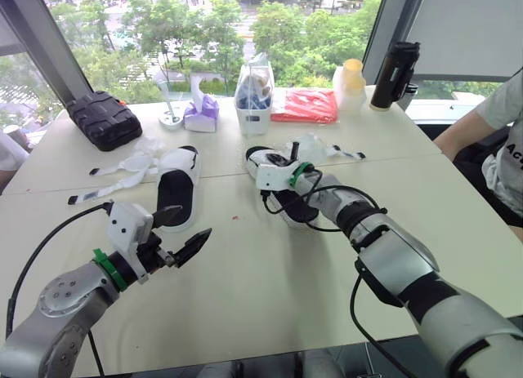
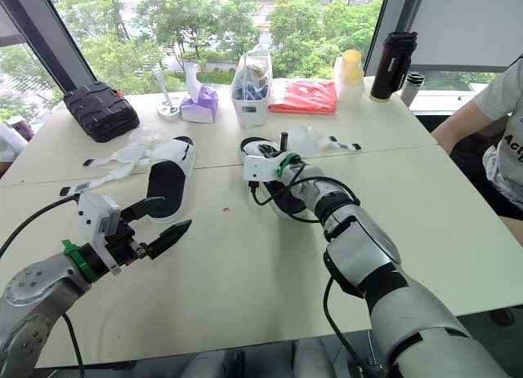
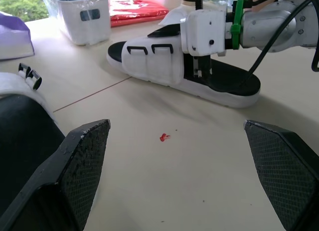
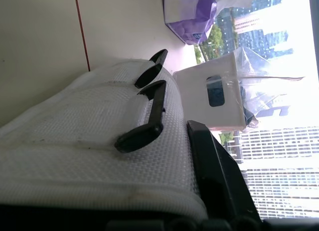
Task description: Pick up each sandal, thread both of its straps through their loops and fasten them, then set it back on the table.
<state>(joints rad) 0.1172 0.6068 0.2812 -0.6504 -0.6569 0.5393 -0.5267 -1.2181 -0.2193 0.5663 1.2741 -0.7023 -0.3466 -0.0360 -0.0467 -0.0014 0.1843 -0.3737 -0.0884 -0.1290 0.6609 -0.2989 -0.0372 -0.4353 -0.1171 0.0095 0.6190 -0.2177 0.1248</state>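
Two white sandals with black footbeds lie on the beige table (image 1: 245,296). The left sandal (image 1: 176,190) has its straps (image 1: 122,178) spread loose to the left. On the right sandal (image 1: 286,200), the straps (image 1: 327,149) trail off to the right and its two black loops (image 3: 149,49) stand empty on the white upper (image 4: 89,141). My right gripper (image 3: 201,71) is shut on that upper, over the footbed. My left gripper (image 1: 188,225) hovers open above the table just in front of the left sandal, holding nothing.
Along the far edge stand a black case (image 1: 105,118), a purple tissue pack (image 1: 200,113), a white container (image 1: 253,96), a red packet (image 1: 304,106), a yellow-lidded cup (image 1: 351,84) and a black bottle (image 1: 394,74). A person's arm (image 1: 482,121) rests at the right.
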